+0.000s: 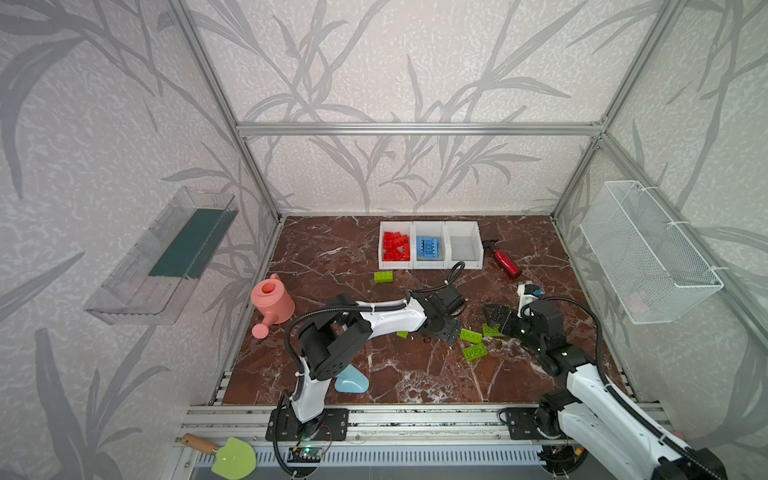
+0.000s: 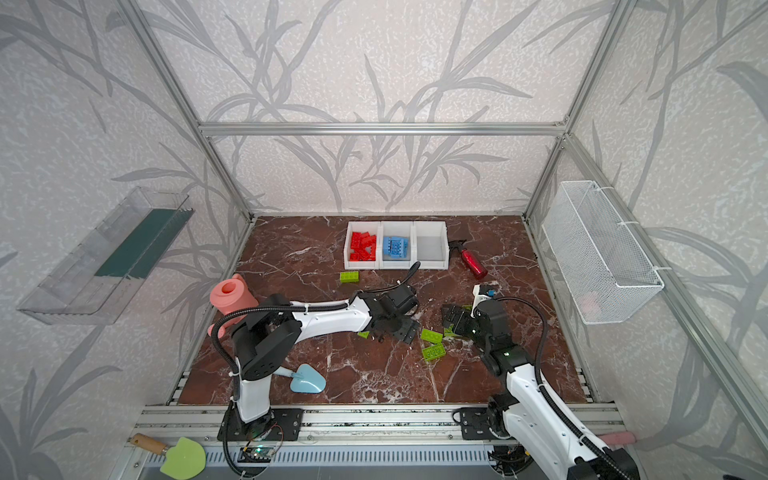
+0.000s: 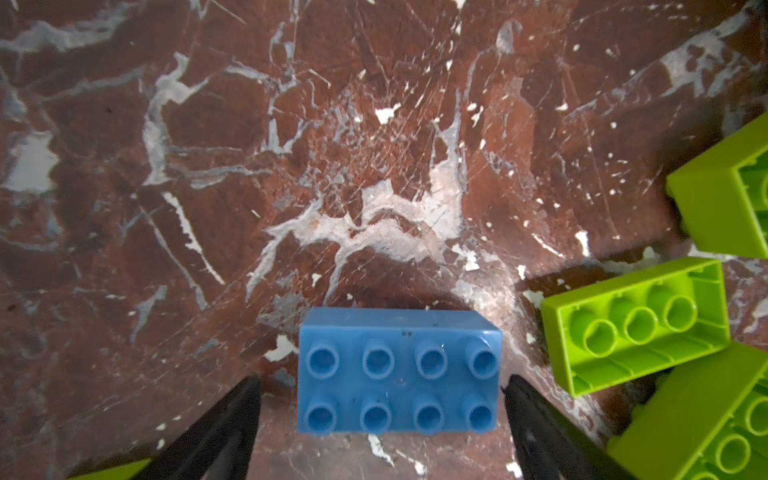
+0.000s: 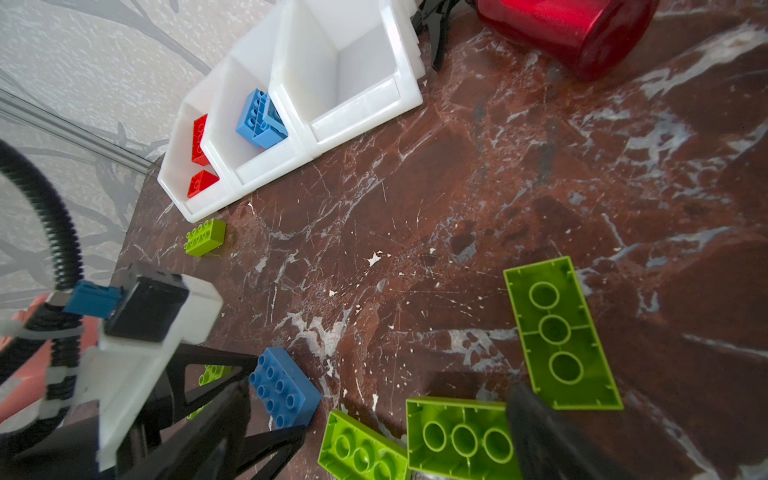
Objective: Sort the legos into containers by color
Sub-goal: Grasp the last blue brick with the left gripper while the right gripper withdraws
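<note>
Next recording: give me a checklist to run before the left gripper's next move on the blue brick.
1. Left gripper open: ok.
2. Its fingers straddle the small blue studded plastic brick, gaps both sides: ok.
3. Brick flat on the brown marble table, studs up: ok.
4. Nearest lime green plastic brick clear of fingers: ok.
5. Middle white plastic bin holds only blue: ok.
6. Right gripper open, apart from left: ok.

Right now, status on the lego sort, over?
Left tool open, straddling blue lego, not touching. Right tool open by green legos. Third bin empty. Red bottle beside it, not blocking.
</note>
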You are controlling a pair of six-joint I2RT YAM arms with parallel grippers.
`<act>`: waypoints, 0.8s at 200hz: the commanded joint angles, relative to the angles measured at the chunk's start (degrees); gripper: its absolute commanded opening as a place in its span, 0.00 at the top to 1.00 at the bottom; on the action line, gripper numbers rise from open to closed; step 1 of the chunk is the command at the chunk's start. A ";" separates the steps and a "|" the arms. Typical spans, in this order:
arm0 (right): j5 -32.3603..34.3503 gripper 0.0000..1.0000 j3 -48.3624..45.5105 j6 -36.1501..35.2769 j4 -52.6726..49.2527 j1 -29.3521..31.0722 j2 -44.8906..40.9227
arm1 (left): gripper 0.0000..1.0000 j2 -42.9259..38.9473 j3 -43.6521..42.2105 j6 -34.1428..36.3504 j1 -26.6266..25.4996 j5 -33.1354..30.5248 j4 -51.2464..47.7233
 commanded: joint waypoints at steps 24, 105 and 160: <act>-1.24 0.03 -0.71 -0.04 2.09 -0.29 0.16 | 0.16 1.60 2.15 1.16 -0.16 0.09 0.18; -1.81 0.03 -0.71 -0.02 2.31 -0.29 0.26 | 0.43 0.39 1.83 0.96 -0.17 -1.52 -0.65; -2.43 0.03 -0.97 -0.11 2.20 -0.29 -0.88 | 0.43 -3.98 2.20 0.51 0.48 -4.72 -3.03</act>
